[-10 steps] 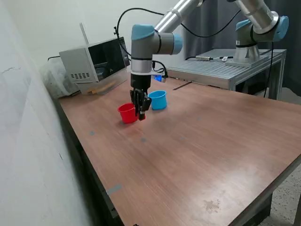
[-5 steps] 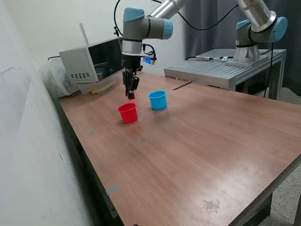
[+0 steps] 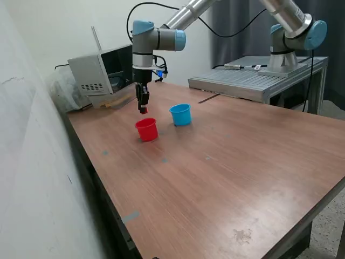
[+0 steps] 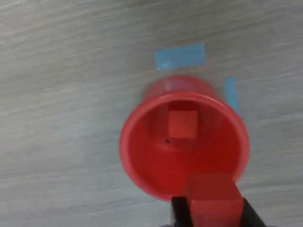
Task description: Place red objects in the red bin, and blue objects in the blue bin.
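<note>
The red cup (image 3: pixel 146 129) stands on the wooden table, with the light-blue cup (image 3: pixel 181 114) to the exterior view's right of it. My gripper (image 3: pixel 143 109) hangs a little above the red cup and is shut on a small red cube (image 4: pixel 214 194). In the wrist view the red cup (image 4: pixel 142 156) is seen from straight above, and a second red cube (image 4: pixel 182 124) lies on its bottom. No dark blue cubes show in either view.
A grey box-like device (image 3: pixel 105 70) stands at the table's back corner. A metal bench (image 3: pixel 259 78) with the arm's base is behind the table. Two strips of blue tape (image 4: pixel 180 56) are stuck on the table beside the red cup.
My gripper has risen a little with the red cube in it, and moved to the exterior view's left to a spot above the red cup.
</note>
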Robot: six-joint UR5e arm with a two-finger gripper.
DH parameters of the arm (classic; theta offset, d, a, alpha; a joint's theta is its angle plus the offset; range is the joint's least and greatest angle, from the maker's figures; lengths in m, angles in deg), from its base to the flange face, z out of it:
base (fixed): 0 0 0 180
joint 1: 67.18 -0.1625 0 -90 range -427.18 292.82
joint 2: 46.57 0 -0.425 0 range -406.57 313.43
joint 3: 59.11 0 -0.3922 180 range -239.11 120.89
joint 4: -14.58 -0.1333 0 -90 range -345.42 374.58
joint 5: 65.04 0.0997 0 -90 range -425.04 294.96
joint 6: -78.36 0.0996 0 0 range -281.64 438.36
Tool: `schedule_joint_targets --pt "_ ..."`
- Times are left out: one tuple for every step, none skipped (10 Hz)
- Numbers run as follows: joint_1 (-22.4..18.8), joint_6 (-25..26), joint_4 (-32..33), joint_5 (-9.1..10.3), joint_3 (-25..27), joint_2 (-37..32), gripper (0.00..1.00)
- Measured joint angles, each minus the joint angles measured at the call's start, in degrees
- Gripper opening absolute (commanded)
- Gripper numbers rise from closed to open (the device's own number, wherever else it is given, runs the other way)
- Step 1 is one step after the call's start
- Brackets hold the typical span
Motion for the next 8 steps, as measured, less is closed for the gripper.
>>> schedule_joint_targets --pt "0.2 0.0 0.0 0.0 0.0 0.1 1.0" --pt "0.2 0.0 0.0 0.0 0.1 0.2 1.0" --pt "0.2 0.0 0.1 0.0 0.1 0.2 1.0" --pt "0.2 -0.1 0.1 0.0 0.1 0.2 1.0" --pt "0.2 -0.1 0.1 0.0 0.2 0.2 1.0" --pt "0.2 -0.3 0.0 0.0 0.2 0.1 1.0" --pt "0.1 -0.5 0.0 -0.06 0.2 -0.1 1.0" --pt "-0.3 -0.7 -1.1 -0.15 1.1 -1.7 1.0"
